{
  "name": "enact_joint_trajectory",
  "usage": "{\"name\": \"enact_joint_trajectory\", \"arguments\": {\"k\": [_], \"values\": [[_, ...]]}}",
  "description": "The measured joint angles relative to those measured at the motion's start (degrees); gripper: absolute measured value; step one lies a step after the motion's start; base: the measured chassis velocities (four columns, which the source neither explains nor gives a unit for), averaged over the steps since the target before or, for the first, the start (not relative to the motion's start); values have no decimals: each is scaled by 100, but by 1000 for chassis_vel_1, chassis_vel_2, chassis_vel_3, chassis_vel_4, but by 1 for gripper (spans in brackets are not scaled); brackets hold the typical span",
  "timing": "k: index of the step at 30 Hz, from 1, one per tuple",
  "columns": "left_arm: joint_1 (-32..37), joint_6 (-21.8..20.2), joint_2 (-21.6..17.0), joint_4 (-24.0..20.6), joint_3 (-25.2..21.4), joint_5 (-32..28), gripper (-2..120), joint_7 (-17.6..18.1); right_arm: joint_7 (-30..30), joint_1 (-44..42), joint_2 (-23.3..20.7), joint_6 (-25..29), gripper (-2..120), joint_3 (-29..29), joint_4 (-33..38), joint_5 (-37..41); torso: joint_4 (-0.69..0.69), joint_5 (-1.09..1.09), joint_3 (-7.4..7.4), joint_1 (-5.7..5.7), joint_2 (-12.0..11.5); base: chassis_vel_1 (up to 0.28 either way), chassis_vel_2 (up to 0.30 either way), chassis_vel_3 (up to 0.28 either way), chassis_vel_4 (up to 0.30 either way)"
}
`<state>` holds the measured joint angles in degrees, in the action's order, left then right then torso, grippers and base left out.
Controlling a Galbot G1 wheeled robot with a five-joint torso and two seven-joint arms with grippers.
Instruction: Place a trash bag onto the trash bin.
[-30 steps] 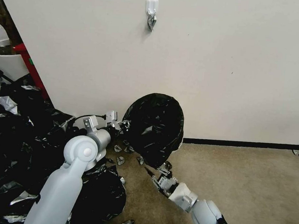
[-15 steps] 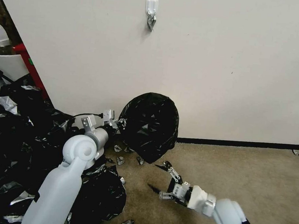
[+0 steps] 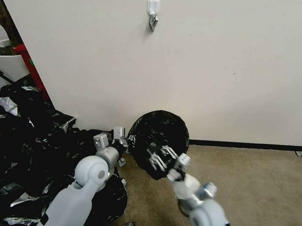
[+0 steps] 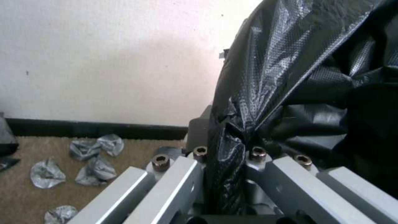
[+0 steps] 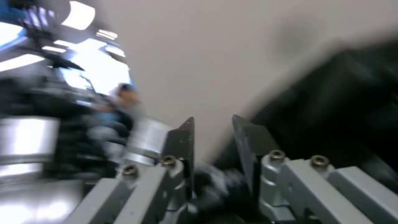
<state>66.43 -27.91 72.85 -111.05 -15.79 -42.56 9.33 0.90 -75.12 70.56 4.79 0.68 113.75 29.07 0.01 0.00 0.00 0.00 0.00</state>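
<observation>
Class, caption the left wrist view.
Left pincer clamps a gathered fold of the black trash bag near the wall.

Trash bag (image 5: 331, 102) smeared by blur

- The trash bag (image 3: 157, 143) is thin, glossy black plastic, puffed into a rounded, crinkled balloon low against the wall, its lower tip just above the carpet. A gathered fold at its nine o'clock edge is pinched (image 4: 226, 149).
- The trash bin cannot be made out; the bag hides whatever lies behind it.
</observation>
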Motion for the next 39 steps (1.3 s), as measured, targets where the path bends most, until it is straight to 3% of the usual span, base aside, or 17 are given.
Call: {"name": "enact_joint_trajectory", "arguments": {"k": [2,4,9,12,16,20,29,39], "values": [[78,113,-20,-43,7,134,2,-72,1322,149,92,-566,12,-228,90,223,-1,0,0,0,0,0,0,0,0],[144,287,-39,-49,25,339,2,-197,2071,314,183,-867,4,-338,73,302,-1,0,0,0,0,0,0,0,0],[238,567,-51,-46,100,722,2,-416,2822,594,237,-1251,0,-526,-26,374,-1,0,0,0,0,0,0,0,0],[319,811,-35,-20,215,1111,2,-633,3611,933,280,-1864,0,-747,-121,683,-1,0,0,0,0,0,0,0,0],[400,1089,0,38,339,1506,2,-844,4180,1333,378,-2437,0,-905,-373,1024,-1,0,0,0,0,0,0,0,0],[529,1414,55,72,495,1787,2,-1021,4627,1779,499,-2988,0,-1042,-804,1386,0,1,0,0,0,0,0,0,0],[673,1536,78,56,564,2011,2,-1117,4714,2186,548,-3186,0,-950,-1816,1126,-1,1,1,0,0,0,0,0,0],[634,1438,55,37,569,1991,2,-1117,4541,2059,288,-3420,0,-655,-1917,713,-1,1,1,0,0,0,0,0,0]]}}
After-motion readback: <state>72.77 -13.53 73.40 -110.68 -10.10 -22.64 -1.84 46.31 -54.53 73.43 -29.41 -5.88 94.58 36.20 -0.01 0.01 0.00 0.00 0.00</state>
